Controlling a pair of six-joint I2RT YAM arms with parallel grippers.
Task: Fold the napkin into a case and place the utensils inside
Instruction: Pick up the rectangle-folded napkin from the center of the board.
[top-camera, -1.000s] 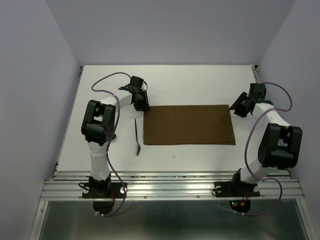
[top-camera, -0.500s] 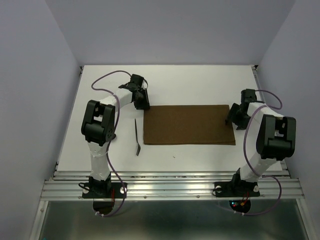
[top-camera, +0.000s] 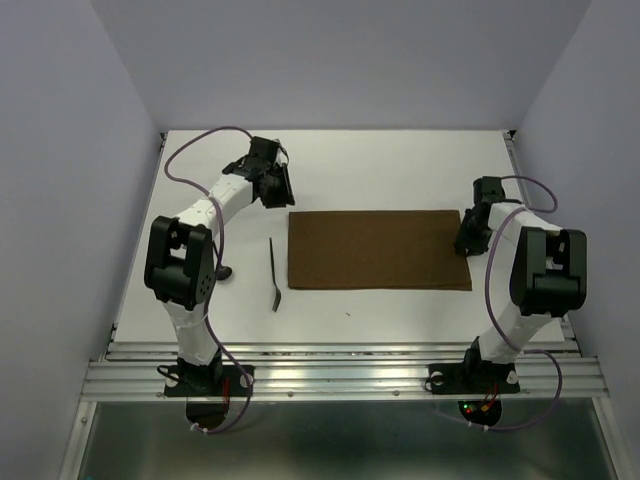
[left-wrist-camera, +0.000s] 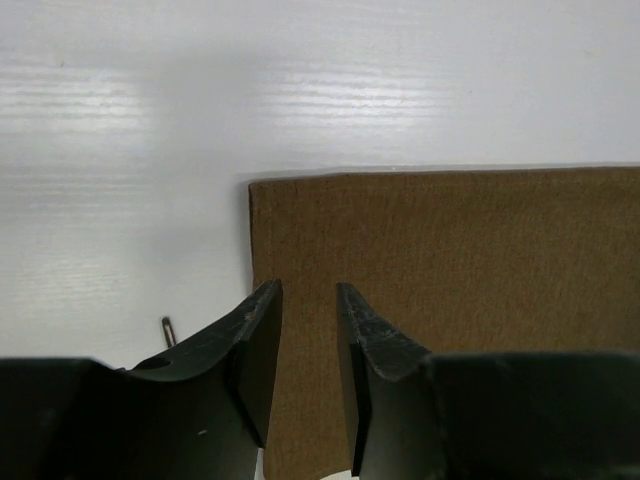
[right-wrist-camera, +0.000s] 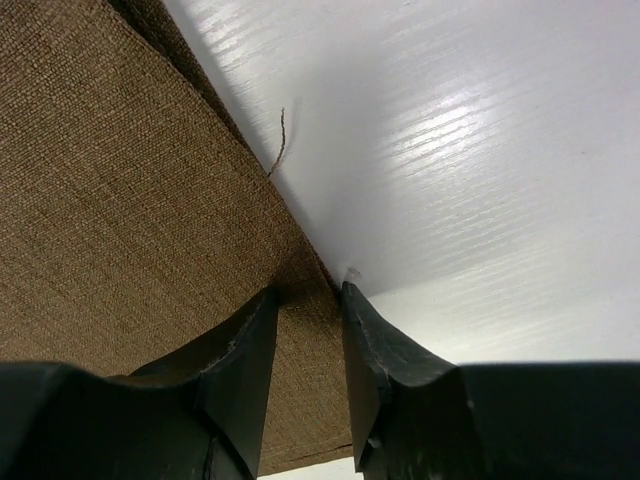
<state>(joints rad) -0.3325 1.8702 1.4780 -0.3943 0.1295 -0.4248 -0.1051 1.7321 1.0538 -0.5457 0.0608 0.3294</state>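
Right jaws settle on the napkin (top-camera: 378, 250) edge as the left jaws back away.
The napkin lies flat, a folded rectangle in the middle of the tabletop (top-camera: 400, 165). The right jaws have swung in and now straddle its right edge; whether they pinch it I cannot tell. The left jaws, parted and empty, have lifted off the far-left corner. One utensil (top-camera: 273, 272) lies just left of the napkin. The next fold probably starts from the right.

white table (top-camera: 400, 170) bears a brown napkin (top-camera: 378, 250) and two dark utensils (top-camera: 273, 272).

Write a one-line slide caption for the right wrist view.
Right gripper, jaws apart, straddles the napkin's edge on the white table; a loose thread pokes out farther along.
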